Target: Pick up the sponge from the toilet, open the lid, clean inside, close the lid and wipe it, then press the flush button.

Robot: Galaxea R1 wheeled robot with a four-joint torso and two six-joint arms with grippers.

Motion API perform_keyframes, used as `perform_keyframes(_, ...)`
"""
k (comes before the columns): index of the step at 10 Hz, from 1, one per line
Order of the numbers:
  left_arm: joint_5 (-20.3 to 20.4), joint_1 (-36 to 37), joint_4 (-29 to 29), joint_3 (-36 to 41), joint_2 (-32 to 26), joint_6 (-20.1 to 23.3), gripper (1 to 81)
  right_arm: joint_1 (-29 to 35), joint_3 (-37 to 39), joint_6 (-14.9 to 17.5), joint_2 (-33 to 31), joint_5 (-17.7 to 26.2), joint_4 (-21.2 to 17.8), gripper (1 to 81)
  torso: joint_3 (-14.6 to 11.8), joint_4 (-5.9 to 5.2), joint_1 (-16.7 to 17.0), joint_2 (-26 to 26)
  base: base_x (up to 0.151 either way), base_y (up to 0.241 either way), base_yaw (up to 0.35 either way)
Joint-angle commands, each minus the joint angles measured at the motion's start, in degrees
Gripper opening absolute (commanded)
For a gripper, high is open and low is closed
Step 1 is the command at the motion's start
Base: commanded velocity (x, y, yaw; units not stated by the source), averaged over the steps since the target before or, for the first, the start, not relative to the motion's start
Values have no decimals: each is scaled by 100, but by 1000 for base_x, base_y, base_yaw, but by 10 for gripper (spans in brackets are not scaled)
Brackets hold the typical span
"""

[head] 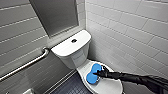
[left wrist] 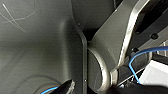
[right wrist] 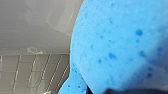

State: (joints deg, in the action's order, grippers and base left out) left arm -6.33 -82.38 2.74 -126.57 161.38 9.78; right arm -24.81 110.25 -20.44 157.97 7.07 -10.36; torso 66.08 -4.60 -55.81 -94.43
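The white toilet [head: 72, 53] stands in the corner with its lid [head: 108, 87] down. On the lid lies the blue sponge [head: 91, 78], a peanut-shaped pad. My right gripper [head: 96, 73] reaches in from the right and is shut on the sponge at its narrow waist. In the right wrist view the sponge [right wrist: 117, 45] looms large and close, with the glossy white lid [right wrist: 32, 30] behind it. The round flush button [head: 74, 40] sits in the flat tank top. The left wrist view shows dark robot parts and a blue cable [left wrist: 140, 53].
White tiled walls close in on the right [head: 130, 27] and behind the tank. A metal grab bar [head: 27, 65] runs along the left wall. A grey panel [head: 56, 15] hangs above the tank. Dark floor [head: 71, 86] lies left of the bowl.
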Motion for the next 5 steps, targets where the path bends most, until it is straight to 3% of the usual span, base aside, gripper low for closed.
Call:
perform_keyframes(1,-501,-72,-90,80,-26,7,811,744,1118,5,1001,330,254,10,0,0,0,0,0,0,0)
perform_keyframes(5,-502,-72,-90,80,9,-2,811,236,1709,49,1276,356,439,10,0,0,0,0,0,0,0)
